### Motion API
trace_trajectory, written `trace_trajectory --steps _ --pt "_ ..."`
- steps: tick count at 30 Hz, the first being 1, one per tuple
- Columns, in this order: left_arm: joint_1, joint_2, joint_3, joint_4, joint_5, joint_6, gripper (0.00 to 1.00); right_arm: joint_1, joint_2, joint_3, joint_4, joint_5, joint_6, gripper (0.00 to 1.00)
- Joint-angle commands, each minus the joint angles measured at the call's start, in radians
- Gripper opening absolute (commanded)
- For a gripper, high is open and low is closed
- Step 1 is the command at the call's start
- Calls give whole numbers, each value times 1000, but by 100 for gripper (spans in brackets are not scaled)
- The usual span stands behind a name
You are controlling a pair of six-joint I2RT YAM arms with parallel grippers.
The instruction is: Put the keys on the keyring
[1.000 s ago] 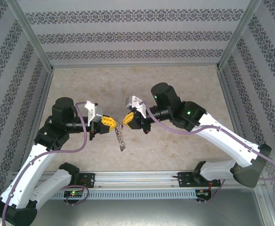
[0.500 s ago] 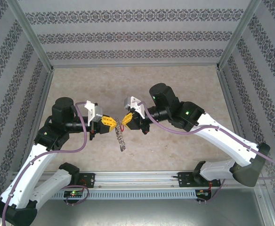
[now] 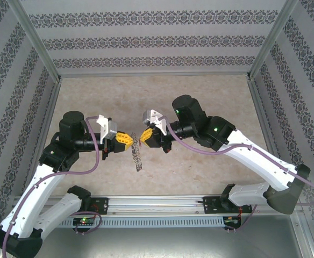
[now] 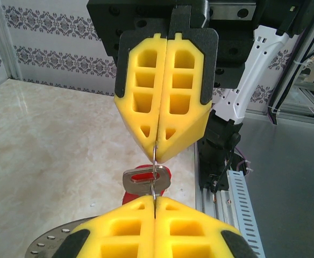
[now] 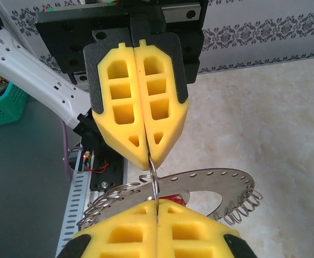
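**Entry: key threading, held in mid-air**

- Holders: the left gripper (image 3: 126,140) and right gripper (image 3: 144,134) meet tip to tip. Each has its fingers pressed together on the same thin wire loop (image 4: 154,161), one from either side.
- Item 1: the keyring (image 5: 216,180) is a perforated grey disc fringed with small wire rings. It hangs just below the two tips.
- Item 2: the key (image 4: 141,180) has a grey head and a red tag, and sits between the tips at the loop. The wire crosses its slot, but whether it passes through cannot be told.
- Step (judged): working the key onto the loop, not yet settled.
- Next move (judged): a small, opposed slide along the wire. Both pinches must stay firm so that the loop neither twists nor springs free.
- Markings: no brand, label or legible writing.
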Motion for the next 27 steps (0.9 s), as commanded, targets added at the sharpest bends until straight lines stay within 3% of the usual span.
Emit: trace_trajectory --steps 1,27 --pt "-13 -11 5 57 34 14 0 11 -17 15 12 6 6 0" --pt "-12 -11 5 63 38 13 0 15 13 31 8 -12 -12 0"
